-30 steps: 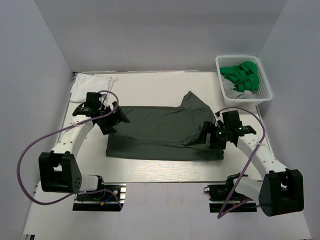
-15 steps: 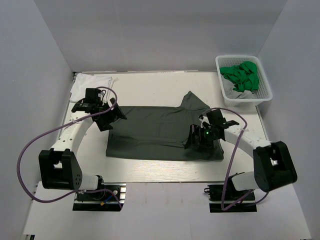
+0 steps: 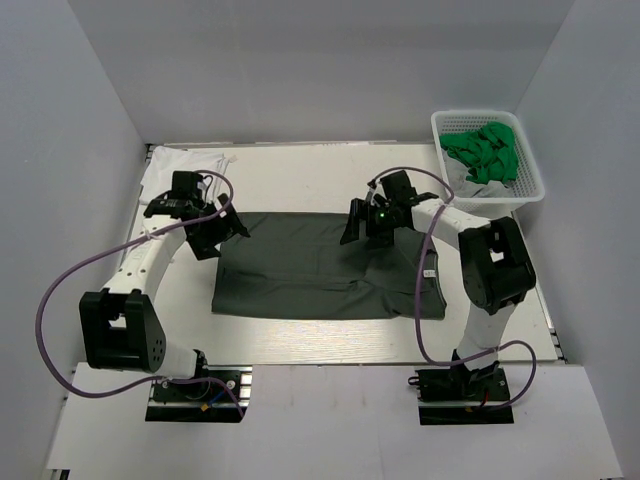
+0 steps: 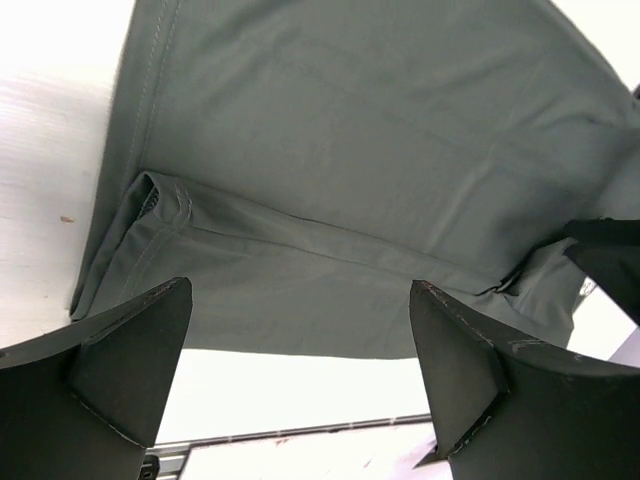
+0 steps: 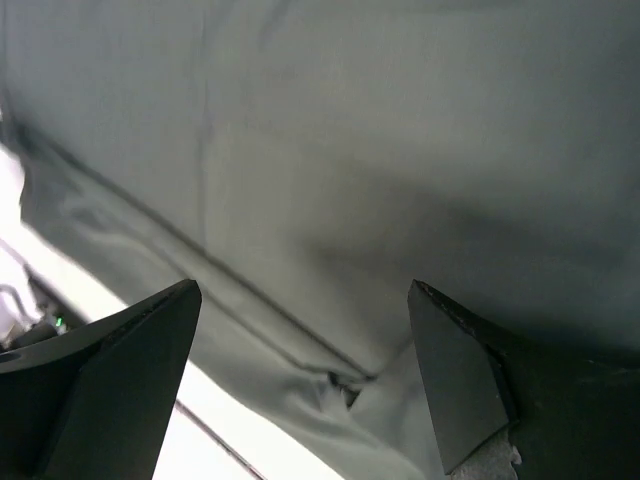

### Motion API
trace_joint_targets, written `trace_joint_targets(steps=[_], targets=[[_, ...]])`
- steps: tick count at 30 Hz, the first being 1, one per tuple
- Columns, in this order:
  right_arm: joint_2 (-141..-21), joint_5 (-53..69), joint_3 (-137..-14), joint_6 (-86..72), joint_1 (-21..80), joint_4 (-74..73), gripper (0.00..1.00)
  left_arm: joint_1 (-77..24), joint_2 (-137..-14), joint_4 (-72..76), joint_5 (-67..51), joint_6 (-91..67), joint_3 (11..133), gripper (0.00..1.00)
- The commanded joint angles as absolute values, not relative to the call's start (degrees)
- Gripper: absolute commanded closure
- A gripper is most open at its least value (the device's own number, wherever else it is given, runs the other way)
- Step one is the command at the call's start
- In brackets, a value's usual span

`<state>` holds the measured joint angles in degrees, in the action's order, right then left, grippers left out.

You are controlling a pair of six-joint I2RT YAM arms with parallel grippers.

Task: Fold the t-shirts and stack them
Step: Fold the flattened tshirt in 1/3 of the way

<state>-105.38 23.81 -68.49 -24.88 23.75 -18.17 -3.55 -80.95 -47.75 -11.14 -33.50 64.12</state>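
2 grippers, both with jaws spread wide and nothing held between them. The left gripper (image 3: 222, 233) hangs at the left end of the plain dark olive-grey cloth t-shirt (image 3: 310, 272). Its wrist view shows its fingers (image 4: 120, 365) above a hemmed fold. The right gripper (image 3: 358, 224) is over the shirt's far edge, right of centre. Whether its tips touch the cloth cannot be told. The right arm is doubled back from its base, its elbow just beyond the shirt's right end. The shirt lies flat as a wide band across the middle of the white table (image 3: 300, 170).

1 plain white cloth t-shirt (image 3: 180, 165) lies folded at the far-left corner, apart from the dark one. 1 white plastic mesh basket (image 3: 530, 190) holding green cloth (image 3: 482, 150) stands at the far-right corner.
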Motion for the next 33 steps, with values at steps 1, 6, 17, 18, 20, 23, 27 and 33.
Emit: trace_joint_targets(steps=[1,6,17,18,20,23,27,33], targets=[[-104.68,20.14,-74.26,-22.16,24.0,-22.39,0.1,-3.34,-80.16,-48.96,-8.44,-33.49,67.24,0.0],[-99.24,12.15,-74.45,-19.95,23.82,-29.88,0.1,-2.81,-81.73,-49.48,-7.3,-32.96,68.47,0.0],[-102.02,-12.04,-86.12,-23.64,21.71,-36.21,0.1,-2.81,-97.35,-48.42,2.45,-34.63,84.45,0.0],[-103.08,-12.04,-87.35,-23.64,21.53,-36.73,0.1,-2.81,-99.04,-48.43,3.42,-34.63,85.77,0.0],[-107.39,-11.69,-92.87,-23.38,20.83,-37.26,0.1,-2.81,-102.64,-49.22,6.75,-34.02,89.8,0.0],[-112.93,-12.04,-100.43,-22.24,20.3,-39.46,0.1,-3.34,-110.02,-53.17,11.06,-34.01,95.86,0.0],[-118.99,-12.57,-107.31,-21.19,19.69,-40.17,0.1,-3.87,-116.88,-52.39,11.95,-33.22,99.57,0.02],[-124.8,-12.57,-112.67,-20.3,18.72,-40.52,0.1,-3.87,-124.18,-48.43,8.8,-31.38,103.8,0.18]])
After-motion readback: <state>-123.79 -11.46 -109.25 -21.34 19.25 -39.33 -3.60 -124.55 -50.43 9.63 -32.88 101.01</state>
